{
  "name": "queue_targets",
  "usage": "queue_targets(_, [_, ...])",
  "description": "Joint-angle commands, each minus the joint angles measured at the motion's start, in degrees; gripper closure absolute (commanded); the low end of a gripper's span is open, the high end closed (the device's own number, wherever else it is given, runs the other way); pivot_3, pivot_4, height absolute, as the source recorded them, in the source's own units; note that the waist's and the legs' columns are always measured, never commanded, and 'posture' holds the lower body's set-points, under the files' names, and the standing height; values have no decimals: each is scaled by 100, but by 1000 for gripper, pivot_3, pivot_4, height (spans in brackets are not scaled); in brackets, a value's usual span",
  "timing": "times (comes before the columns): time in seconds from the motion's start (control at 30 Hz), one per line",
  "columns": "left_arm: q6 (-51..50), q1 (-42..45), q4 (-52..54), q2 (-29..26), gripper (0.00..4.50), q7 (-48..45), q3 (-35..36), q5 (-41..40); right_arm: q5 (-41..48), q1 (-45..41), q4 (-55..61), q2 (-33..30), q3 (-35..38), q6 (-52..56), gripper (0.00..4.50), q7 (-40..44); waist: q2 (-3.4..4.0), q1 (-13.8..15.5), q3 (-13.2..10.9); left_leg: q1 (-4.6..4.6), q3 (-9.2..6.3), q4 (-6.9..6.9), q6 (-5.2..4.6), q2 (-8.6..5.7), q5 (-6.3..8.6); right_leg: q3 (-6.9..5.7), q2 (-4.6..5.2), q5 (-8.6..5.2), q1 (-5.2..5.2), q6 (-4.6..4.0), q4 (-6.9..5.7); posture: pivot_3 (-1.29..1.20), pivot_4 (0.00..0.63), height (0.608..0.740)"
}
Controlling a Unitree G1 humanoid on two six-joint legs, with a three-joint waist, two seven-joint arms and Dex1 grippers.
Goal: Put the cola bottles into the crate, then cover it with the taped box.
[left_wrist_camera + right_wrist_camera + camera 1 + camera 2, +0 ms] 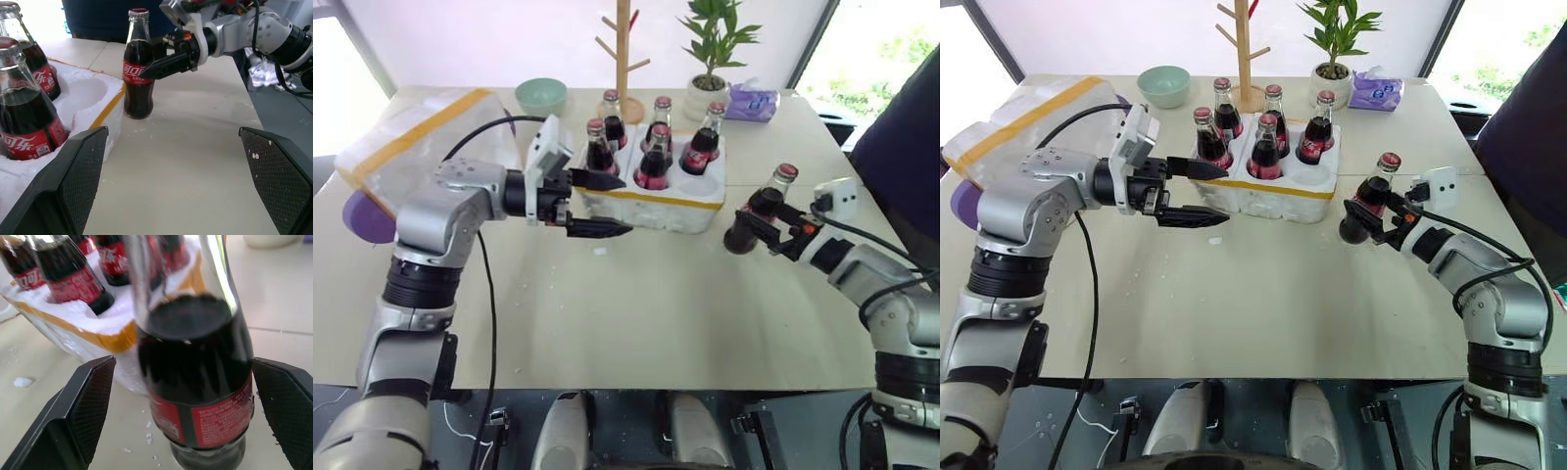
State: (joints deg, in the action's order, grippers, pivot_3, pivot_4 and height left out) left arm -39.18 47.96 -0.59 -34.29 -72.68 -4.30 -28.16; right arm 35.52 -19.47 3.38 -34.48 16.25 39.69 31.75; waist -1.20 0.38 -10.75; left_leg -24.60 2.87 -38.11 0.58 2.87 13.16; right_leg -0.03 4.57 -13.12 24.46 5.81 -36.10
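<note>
The low white foam crate (1278, 186) with a yellow tape band, near the table's (1263, 313) far edge, holds five red-capped cola bottles (1265, 147). A sixth bottle (1371, 199) stands between my spread right gripper's (1379, 227) fingers. My left gripper (1197, 192) is spread beside the crate. The taped white foam box (1023, 122) sits at the far left corner.

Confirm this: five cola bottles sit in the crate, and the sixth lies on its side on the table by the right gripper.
Not quite. Five cola bottles do sit in the crate, but the sixth bottle stands upright on the table between the right gripper's open fingers, as the left wrist view shows.
</note>
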Motion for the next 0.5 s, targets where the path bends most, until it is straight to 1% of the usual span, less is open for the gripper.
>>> queue_targets(0.03, [103,190,33,-67,28,58,136,-61,-133,-230,-226,116,-36,-321,0,107,0,-7,0,0,0,0,0,0,0,0,0,0,0,0,0,0,150,740])
queue_targets(0.07, [93,189,44,-73,0,71,137,-70,-107,-278,-265,142,8,-334,533,105,1,-10,0,0,0,0,0,0,0,0,0,0,0,1,0,0,150,740])
queue_targets(0.1, [87,180,61,-83,0,84,142,-77,-98,-308,-246,141,50,-382,843,125,1,-13,0,0,0,0,0,0,0,0,0,1,0,2,-1,0,150,740])
queue_targets(0.17, [58,147,107,-113,0,123,168,-89,60,-417,-60,134,256,-359,1660,58,2,-13,-1,0,0,1,0,0,0,0,0,6,0,11,0,0,150,740])
queue_targets(0.27, [11,63,206,-201,0,204,271,-129,508,-655,394,-107,639,-35,1674,10,17,-13,-11,-1,1,3,0,0,0,0,0,8,3,13,0,0,150,740])
queue_targets(0.37, [-29,-8,290,-285,0,296,386,-191,578,-839,702,-589,667,129,1674,253,45,-11,-30,-6,6,3,0,-1,0,3,3,8,10,14,0,0,150,740])
queue_targets(0.43, [-39,-81,355,-328,0,404,490,-218,781,-1346,668,-820,644,304,1674,334,45,-31,-30,-6,4,6,0,0,0,1,1,8,10,15,0,0,150,740])
queue_targets(0.5, [-40,-144,396,-361,0,477,541,-248,882,-1835,531,-867,521,424,1674,354,45,-102,-30,-5,4,10,0,1,0,1,0,8,13,15,-1,0,150,740])
